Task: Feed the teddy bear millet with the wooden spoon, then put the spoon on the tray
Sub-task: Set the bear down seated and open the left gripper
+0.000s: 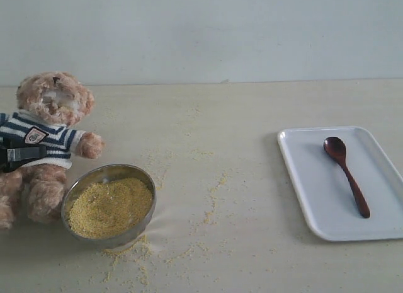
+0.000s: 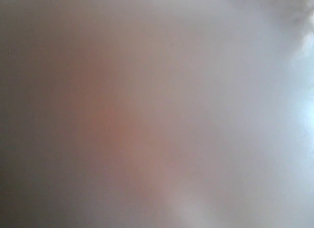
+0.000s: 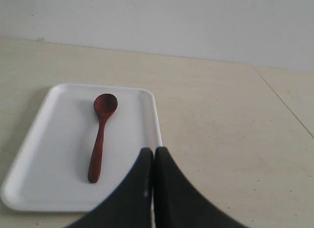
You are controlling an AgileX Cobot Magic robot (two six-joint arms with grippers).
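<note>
Reddish-brown and dark, the small wooden spoon [image 1: 346, 177] lies flat inside the flat white rectangular tray [image 1: 315, 205] at the right side of the exterior view. Its round bowl is toward the far end of the tray and its slim handle points to the lower right of the frame. The right wrist view shows the same spoon [image 3: 100, 136] resting free on the tray [image 3: 49, 159]. In that view the right gripper [image 3: 153, 153] has its two black fingers [image 3: 171, 189] pressed together and empty (their tips meet in front of the tray's rim). At the lower left of the exterior view stands a round shiny metal bowl [image 1: 106, 171] filled with a heap of fine yellow millet [image 1: 110, 208]. Loose grains [image 1: 211, 208] are scattered on the pale beige table [image 1: 252, 110] around the bowl and toward the middle of the frame. Just beside the bowl, at the left edge, the fluffy tan-pink teddy bear [image 1: 53, 104] sits upright in a navy-and-white striped shirt, with one paw stretched out near the bowl's rim. What seems to be the left gripper [image 1: 17, 155], a dark part with a grey band, crosses the bear's belly at the left edge. Whether it is clenched on the bear I cannot tell. The left wrist view is only a grey-pink blur.
</note>
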